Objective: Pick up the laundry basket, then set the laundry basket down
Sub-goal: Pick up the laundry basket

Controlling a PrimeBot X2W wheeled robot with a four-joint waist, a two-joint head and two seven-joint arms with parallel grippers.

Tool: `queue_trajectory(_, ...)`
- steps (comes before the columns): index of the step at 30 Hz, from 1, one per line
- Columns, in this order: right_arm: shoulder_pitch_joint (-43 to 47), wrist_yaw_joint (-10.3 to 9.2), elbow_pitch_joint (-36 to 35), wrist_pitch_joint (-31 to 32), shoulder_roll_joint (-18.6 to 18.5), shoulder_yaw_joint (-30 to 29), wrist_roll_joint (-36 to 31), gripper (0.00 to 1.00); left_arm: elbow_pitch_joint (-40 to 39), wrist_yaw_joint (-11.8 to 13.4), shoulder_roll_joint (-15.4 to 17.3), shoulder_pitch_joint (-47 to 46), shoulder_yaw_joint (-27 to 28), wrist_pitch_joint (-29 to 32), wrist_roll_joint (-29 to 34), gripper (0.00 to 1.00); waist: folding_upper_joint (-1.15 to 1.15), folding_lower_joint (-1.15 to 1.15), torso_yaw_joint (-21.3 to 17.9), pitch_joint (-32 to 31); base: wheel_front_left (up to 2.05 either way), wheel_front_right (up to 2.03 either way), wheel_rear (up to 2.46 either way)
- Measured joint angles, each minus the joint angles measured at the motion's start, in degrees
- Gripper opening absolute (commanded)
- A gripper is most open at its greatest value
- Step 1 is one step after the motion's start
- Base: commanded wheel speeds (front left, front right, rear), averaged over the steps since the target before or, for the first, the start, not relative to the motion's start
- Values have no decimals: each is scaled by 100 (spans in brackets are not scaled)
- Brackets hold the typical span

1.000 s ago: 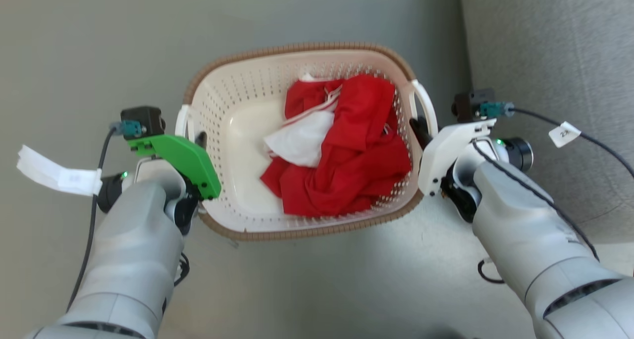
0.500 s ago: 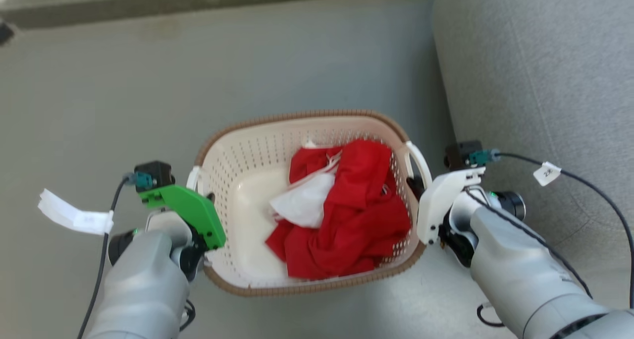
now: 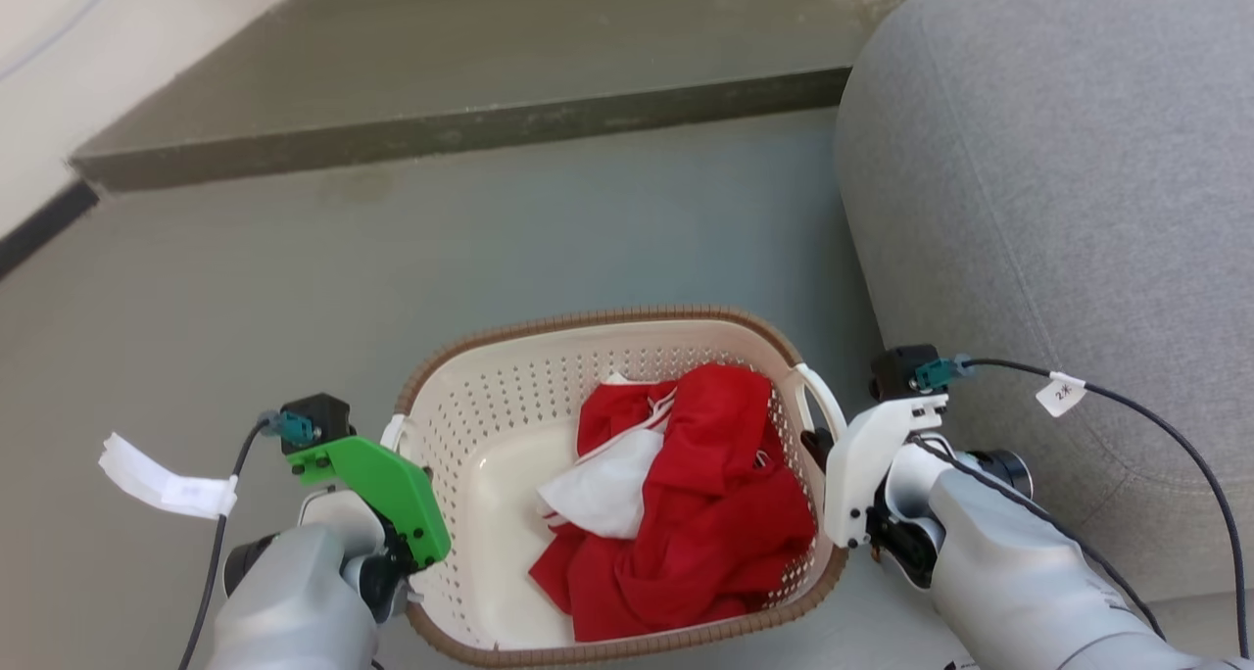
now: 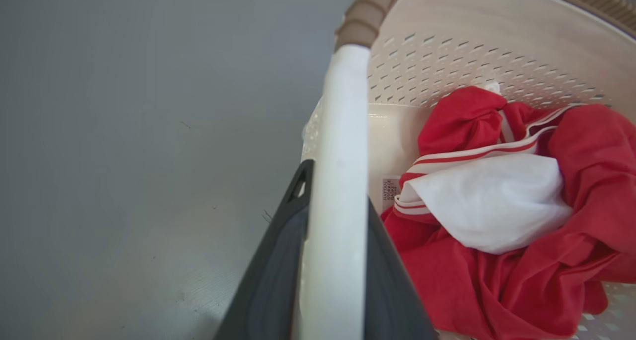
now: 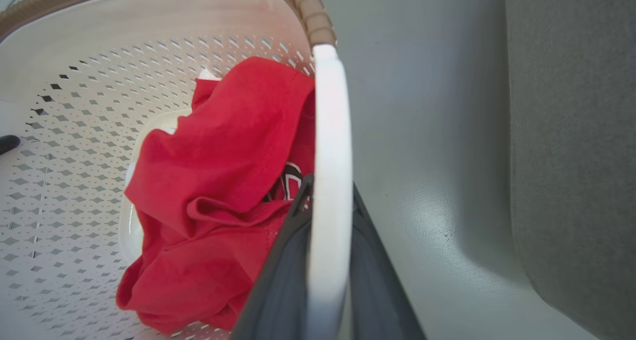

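1. The basket [image 3: 607, 314] sits low in the middle of the head view, its long sides running left to right. It is held at both short ends.
2. The left gripper [image 4: 336, 193] is closed narrow on the left handle [image 4: 340, 121], one dark finger on each side of the white bar.
3. The right gripper [image 5: 330, 187] is clamped the same way on the right handle [image 5: 330, 126], with one finger inside the basket wall and the other outside.
4. Whether the basket's base touches the floor [image 3: 294, 288] cannot be told.
5. A red cloth [image 3: 715, 513] is heaped in the right half of the basket, reaching the right wall. A white cloth [image 3: 607, 494] lies against its left side. The left half of the basket bottom is bare plastic.
6. On the right, the rounded edge of a grey sofa [image 3: 1058, 210] stands near the right handle and the right arm. A narrow strip of floor lies between them.
7. On the left and far sides, grey floor stretches from the brown rim out to the edge of a dark step [image 3: 441, 136], which runs across the far part of the scene, well apart from the basket.
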Motion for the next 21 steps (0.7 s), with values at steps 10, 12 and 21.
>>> queue_trajectory(10, 355, -1, -46, 226, -4, 156, 280, 0, 10, 0, 1, 382, -11, 194, -101, 0, 0, 0, -44, -575, 0, 0, 0)
queue_trajectory(12, 361, -1, -47, 275, -4, 167, 288, 0, 10, 0, 1, 406, -11, 215, -102, 0, 0, 0, -59, -654, 0, 0, 0)
queue_trajectory(21, 464, -1, -29, 366, -5, 200, 443, 0, 12, 0, 2, 538, -23, 308, -244, 0, 0, 0, -93, -823, 0, 0, 0)
